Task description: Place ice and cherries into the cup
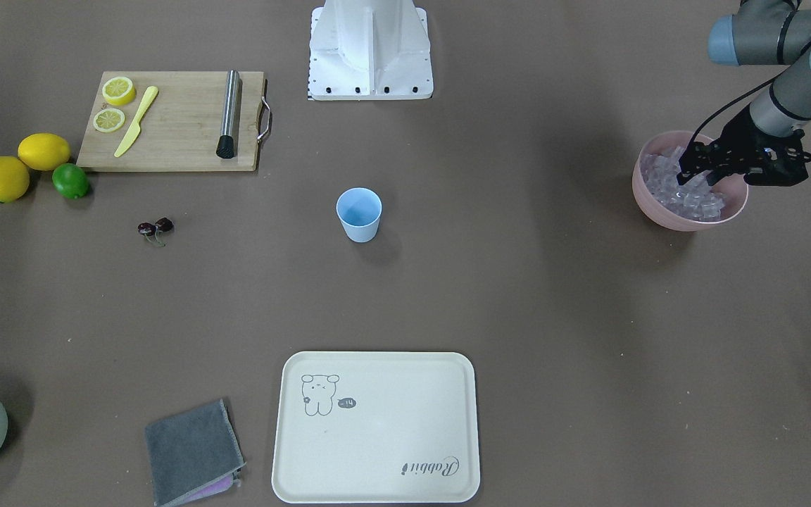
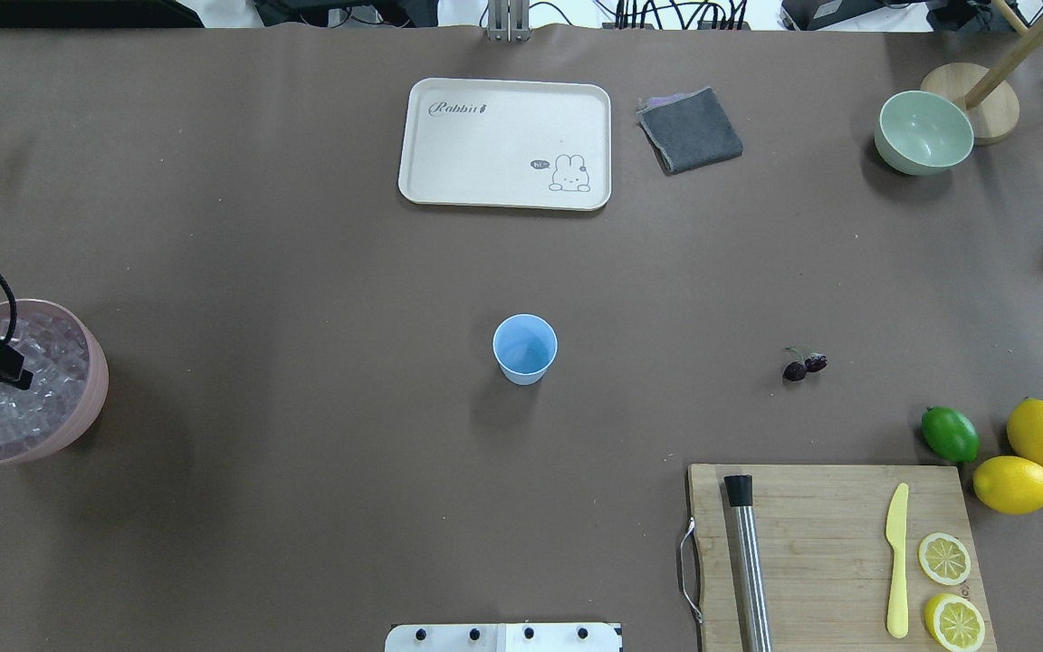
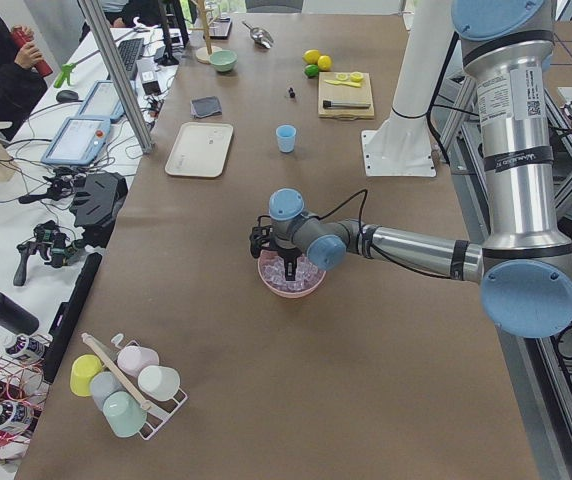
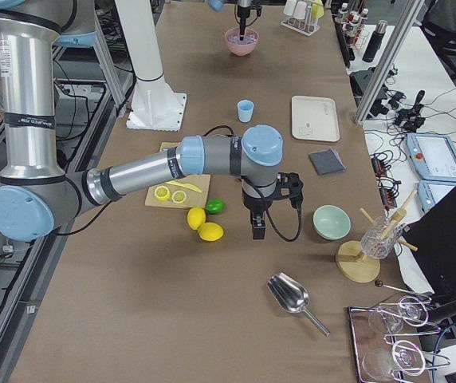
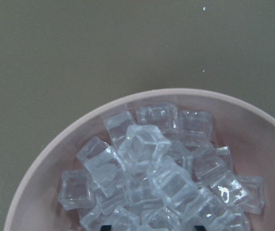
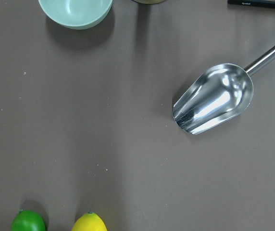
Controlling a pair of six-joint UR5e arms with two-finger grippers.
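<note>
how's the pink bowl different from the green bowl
The pink bowl is heaped with ice; the green bowl holds nothing visible. The pink bowl has the left pincer dipped into it, while the green bowl stands alone at the opposite end of the table. Both are round, upright and open-topped.

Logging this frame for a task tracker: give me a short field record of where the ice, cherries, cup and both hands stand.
ice: piled in the pink bowl, none in the cup
cherries: on the table, apart from the cup
cup: upright, empty, mid-table
left hand: open, fingertips down among the ice
right hand: above the table beside the lemons; open or shut unclear
</note>
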